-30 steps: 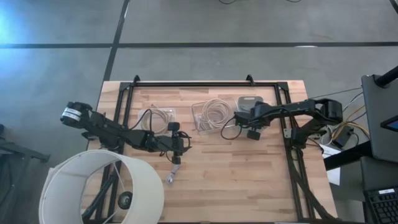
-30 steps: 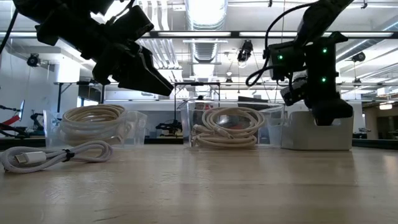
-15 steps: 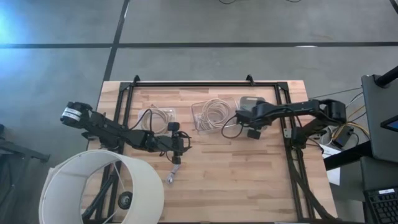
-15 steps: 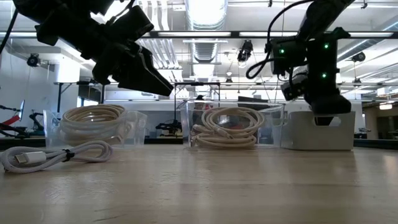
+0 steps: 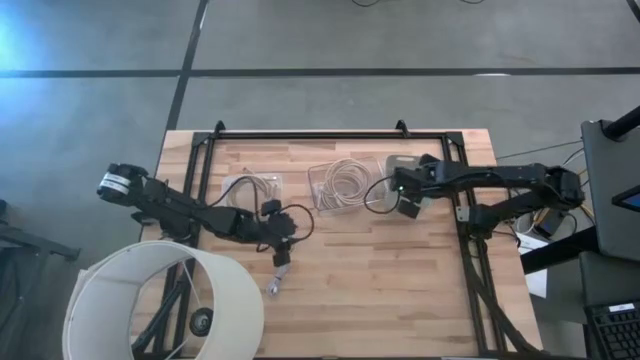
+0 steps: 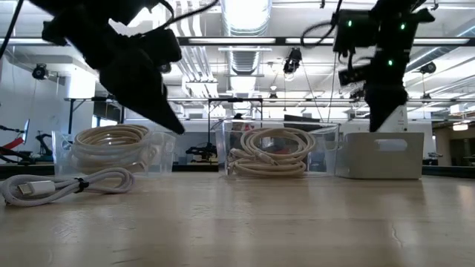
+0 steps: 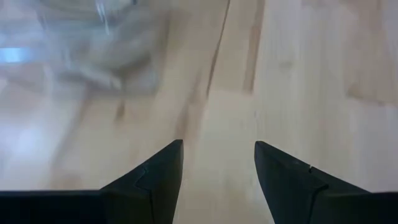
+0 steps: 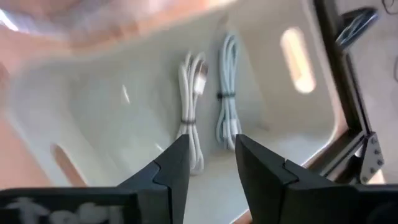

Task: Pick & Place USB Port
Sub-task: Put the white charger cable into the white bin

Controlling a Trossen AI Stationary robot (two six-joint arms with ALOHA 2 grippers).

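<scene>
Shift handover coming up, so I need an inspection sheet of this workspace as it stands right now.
Surface: light wooden table in a black frame.
Job's things: two bundled USB cables, one white and one light blue, lie in the white rectangular bin; one more bundled white cable lies loose on the table.
Clutter: two clear plastic containers, each holding coiled white cable.
Grippers: left claw open and empty, low over bare wood near the loose cable; right claw open and empty above the white bin.
Cables: black arm leads loop beside both wrists.
Surroundings: white cylindrical lampshade at the table's near-left corner; grey floor; workshop behind.
</scene>
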